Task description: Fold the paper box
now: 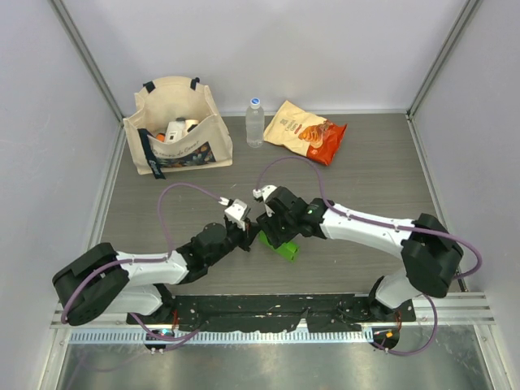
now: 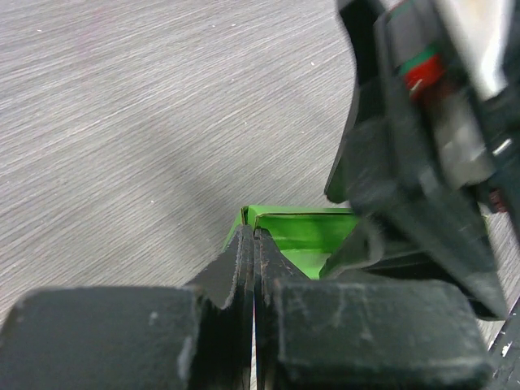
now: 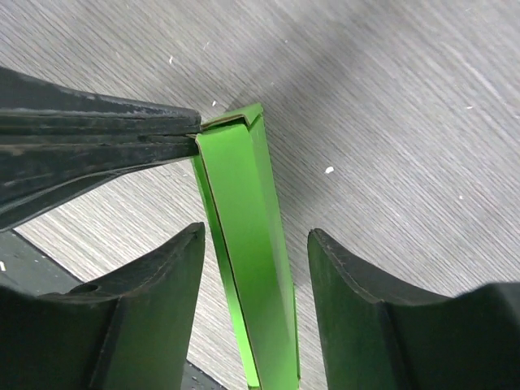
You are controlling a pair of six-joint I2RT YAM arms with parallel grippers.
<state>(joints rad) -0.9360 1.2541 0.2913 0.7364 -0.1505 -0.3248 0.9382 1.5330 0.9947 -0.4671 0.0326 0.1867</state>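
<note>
Fingers of your left gripper [image 2: 253, 237] were pinched together on a corner of the paper box [image 1: 283, 242], mid-table between both arms. Your right gripper [image 3: 256, 244] had its fingers apart, straddling the box's upright wall, long axis running between them. Tote bag [image 1: 175, 130], snack bag [image 1: 307, 130] and bottle [image 1: 255, 122] sat close together at the far edge. Only the left tips crowded that wall.

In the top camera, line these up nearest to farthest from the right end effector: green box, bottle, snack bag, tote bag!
1. Paper box, between the right end effector fingers.
2. Water bottle, straight back, and snack bag, back right: too close to call.
3. Tote bag, back left.
</note>
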